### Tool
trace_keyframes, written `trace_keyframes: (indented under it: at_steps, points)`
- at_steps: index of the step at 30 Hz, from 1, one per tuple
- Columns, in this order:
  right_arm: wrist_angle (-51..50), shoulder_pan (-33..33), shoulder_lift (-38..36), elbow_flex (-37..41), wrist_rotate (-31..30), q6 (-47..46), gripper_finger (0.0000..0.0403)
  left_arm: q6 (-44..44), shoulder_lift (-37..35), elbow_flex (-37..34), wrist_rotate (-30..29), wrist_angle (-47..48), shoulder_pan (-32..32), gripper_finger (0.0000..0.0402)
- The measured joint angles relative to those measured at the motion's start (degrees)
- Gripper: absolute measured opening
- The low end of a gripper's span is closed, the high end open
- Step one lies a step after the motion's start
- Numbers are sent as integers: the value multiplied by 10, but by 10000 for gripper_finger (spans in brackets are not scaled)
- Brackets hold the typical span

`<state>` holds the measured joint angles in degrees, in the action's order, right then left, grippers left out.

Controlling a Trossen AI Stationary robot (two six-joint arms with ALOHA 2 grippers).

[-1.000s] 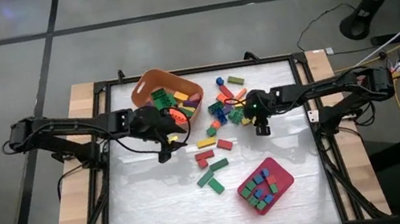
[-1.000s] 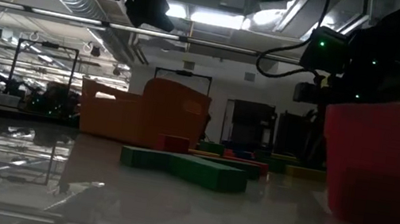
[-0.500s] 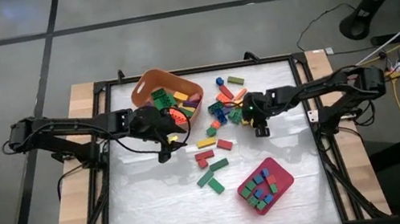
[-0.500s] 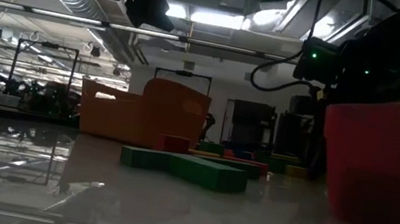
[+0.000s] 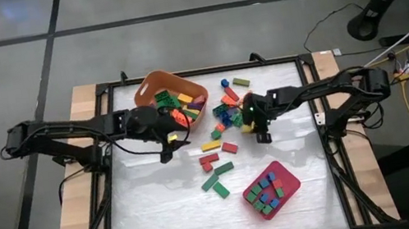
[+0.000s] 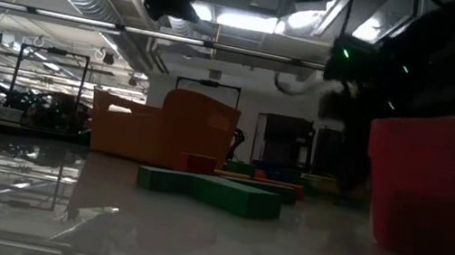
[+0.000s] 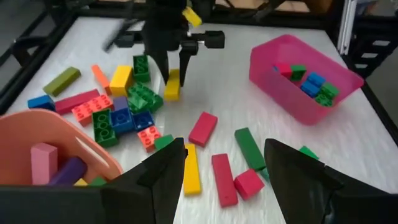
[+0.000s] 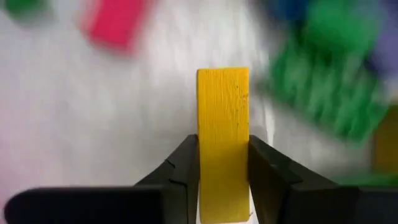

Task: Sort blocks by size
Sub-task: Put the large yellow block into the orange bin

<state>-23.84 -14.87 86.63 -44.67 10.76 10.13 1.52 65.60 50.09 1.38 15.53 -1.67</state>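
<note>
- High view: my right gripper (image 5: 258, 129) has slid inward from its spot a second ago and now sits at the edge of the loose blocks (image 5: 226, 116), a yellow block (image 5: 249, 126) at its tip. Left gripper (image 5: 166, 143) waits beside the orange tub (image 5: 147, 87), slightly higher than before.
- Low view: my right arm hangs behind the red tray (image 6: 438, 188), further left than before; fingers hidden.
- Left wrist view: left fingers (image 7: 163, 177) spread wide, empty. Beyond, the right gripper (image 7: 171, 65) pinches the yellow block (image 7: 172, 84), which lies level at its fingertips.
- Right wrist view: jaws narrowed onto the yellow block (image 8: 223, 140); long axis runs level, out past my fingers (image 8: 180, 171). Judgement: grasp made, so a long piece is ready for the tub.
</note>
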Motion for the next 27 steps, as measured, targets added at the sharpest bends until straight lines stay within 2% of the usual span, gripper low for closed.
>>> trace_keyframes:
  at_steps: [4,6,9,13,19,24,27]
  points:
    - [-40,0,-1,-71,24,9,122,-3,-14,0,-1,6,0,205]
    - [-22,-1,-1,-101,27,33,122,-9,-16,0,-2,4,0,205]
    - [66,-1,0,-128,23,78,111,-22,-17,0,-6,5,0,205]
    - [265,-1,19,-132,9,99,104,-30,-17,0,-7,6,0,205]
    - [502,-6,95,-132,-41,114,117,-29,-17,0,-7,6,1,205]
    - [612,-6,163,-132,-71,121,129,-5,-17,0,-6,6,7,205]
    - [607,-5,181,-148,-93,127,136,12,-17,0,-5,5,10,205]
